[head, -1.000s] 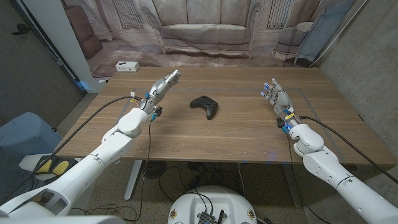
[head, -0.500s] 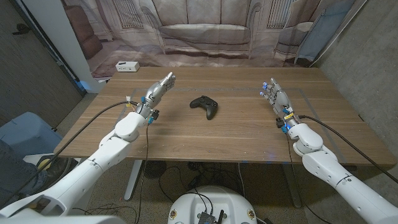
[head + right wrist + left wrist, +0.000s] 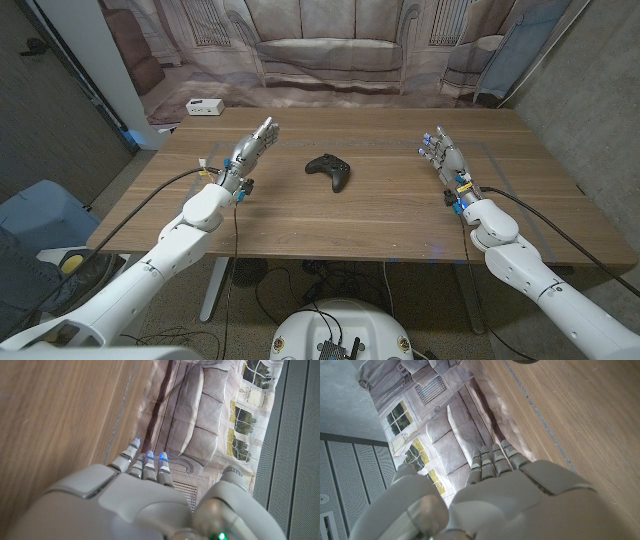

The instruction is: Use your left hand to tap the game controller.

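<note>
Near the table middle sits my game controller. Left of the controller, well apart, my left hand holds nothing, fingers straight, close together. Right of it, my right hand waits, fingers straight, empty.

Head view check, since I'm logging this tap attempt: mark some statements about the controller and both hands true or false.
1. The left hand touches the game controller. False: there is bare table between them.
2. The controller lies between the two hands. True.
3. The right hand holds the controller. False: it holds nothing, fingers straight.
4. A white box sits near the table's far left corner. True.
</note>
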You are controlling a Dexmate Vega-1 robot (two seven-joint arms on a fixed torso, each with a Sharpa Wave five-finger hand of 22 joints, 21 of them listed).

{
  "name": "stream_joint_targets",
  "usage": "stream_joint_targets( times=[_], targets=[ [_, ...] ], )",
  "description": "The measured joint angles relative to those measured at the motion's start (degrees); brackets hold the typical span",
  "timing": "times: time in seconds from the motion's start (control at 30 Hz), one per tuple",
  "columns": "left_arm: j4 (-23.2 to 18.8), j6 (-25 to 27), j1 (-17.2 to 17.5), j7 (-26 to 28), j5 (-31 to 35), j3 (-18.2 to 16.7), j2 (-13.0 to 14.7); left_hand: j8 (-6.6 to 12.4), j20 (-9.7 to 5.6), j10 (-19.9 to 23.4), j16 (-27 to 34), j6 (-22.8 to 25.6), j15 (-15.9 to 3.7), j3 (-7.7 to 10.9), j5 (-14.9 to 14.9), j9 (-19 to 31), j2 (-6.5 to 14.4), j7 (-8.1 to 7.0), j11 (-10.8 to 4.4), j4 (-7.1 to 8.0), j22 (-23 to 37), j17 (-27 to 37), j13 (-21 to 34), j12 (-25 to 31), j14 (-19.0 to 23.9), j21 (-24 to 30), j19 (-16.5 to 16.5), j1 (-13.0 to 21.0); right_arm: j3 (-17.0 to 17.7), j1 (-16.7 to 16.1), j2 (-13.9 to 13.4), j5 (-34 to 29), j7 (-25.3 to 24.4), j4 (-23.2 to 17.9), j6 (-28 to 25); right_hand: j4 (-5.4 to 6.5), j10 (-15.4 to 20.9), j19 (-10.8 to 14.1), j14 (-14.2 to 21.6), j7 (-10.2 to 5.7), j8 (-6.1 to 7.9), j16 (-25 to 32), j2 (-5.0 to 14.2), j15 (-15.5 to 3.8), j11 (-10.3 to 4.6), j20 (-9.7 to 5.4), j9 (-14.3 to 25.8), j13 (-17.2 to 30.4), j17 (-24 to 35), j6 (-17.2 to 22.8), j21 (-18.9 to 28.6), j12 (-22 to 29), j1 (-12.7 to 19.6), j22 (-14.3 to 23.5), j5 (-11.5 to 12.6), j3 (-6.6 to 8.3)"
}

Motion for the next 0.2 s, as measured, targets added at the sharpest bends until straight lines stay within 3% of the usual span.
stream_joint_targets(
  times=[0.2],
  targets=[
    [-0.2, 0.3, 0.4, 0.1, -0.3, -0.1, 0.0, 0.0, 0.0, 0.0, 0.0, 0.0, 0.0, -0.24, 0.0, 0.0, 0.0, 0.0, 0.0, -0.24, 0.0, 0.0, 0.0, 0.0, 0.0, 0.0, 0.0, 0.0, 0.0, 0.0, 0.0, 0.3, 0.1, 0.1, 0.0, 0.0, 0.0, 0.0, -0.2, 0.0, 0.0, 0.0, 0.0, 0.22, 0.0, 0.0, 0.0, 0.0, 0.0, 0.0, 0.0, 0.0, 0.0, 0.0, 0.0, 0.0]
  ],
)
